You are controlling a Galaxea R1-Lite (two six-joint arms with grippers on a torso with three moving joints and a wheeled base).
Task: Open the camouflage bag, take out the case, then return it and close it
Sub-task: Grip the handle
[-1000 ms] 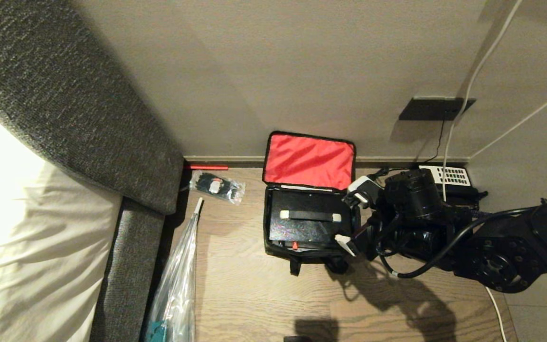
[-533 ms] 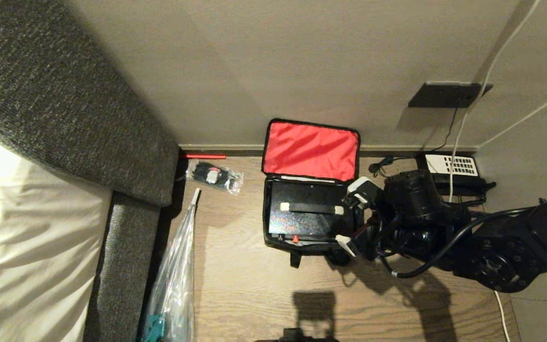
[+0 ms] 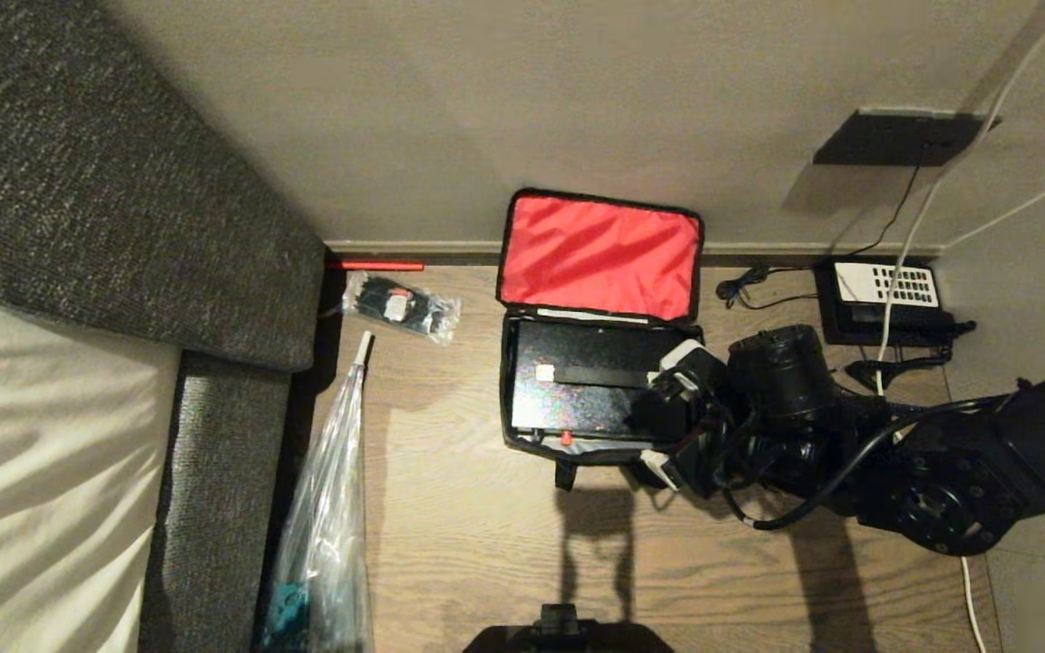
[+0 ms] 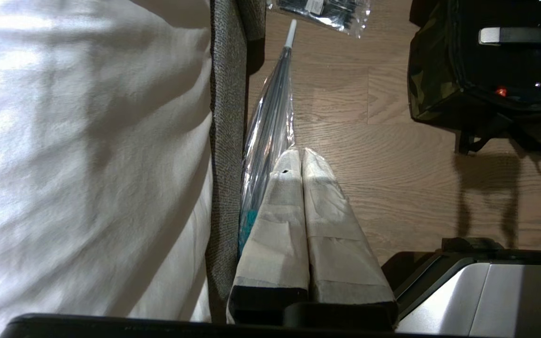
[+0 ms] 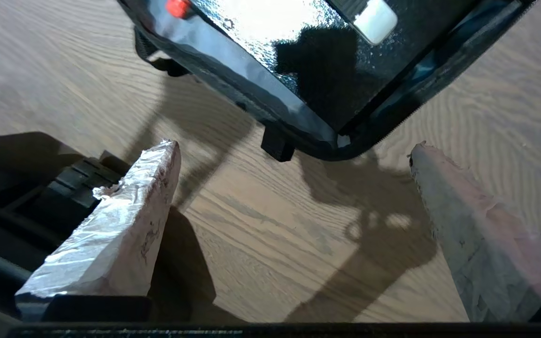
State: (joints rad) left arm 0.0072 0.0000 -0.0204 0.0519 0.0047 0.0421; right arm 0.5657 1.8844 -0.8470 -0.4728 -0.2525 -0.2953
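The camouflage bag [image 3: 508, 390] stands open on the wooden floor, its red-lined lid [image 3: 600, 254] leaning back against the wall. Inside lies the glossy black case [image 3: 568, 399] with a black handle. My right gripper [image 3: 672, 413] hovers open at the bag's right end, nothing between its fingers. In the right wrist view the bag's near corner [image 5: 251, 89] and the case [image 5: 270, 19] lie just beyond the spread right gripper [image 5: 294, 150]. My left gripper [image 4: 301, 155] is shut and empty, parked beside the bed, with the bag [image 4: 428, 70] off to one side.
A grey upholstered bed frame [image 3: 105, 181] with white bedding [image 3: 33, 472] fills the left. A clear-wrapped umbrella [image 3: 327, 526] and a packet of black ties [image 3: 400, 307] lie beside it. A black telephone [image 3: 881, 295] with cables sits by the wall at right.
The whole picture has shifted because the camera moved. The right gripper stays open at the bag's right end and now partly hides the right end of the case's handle from the head camera.
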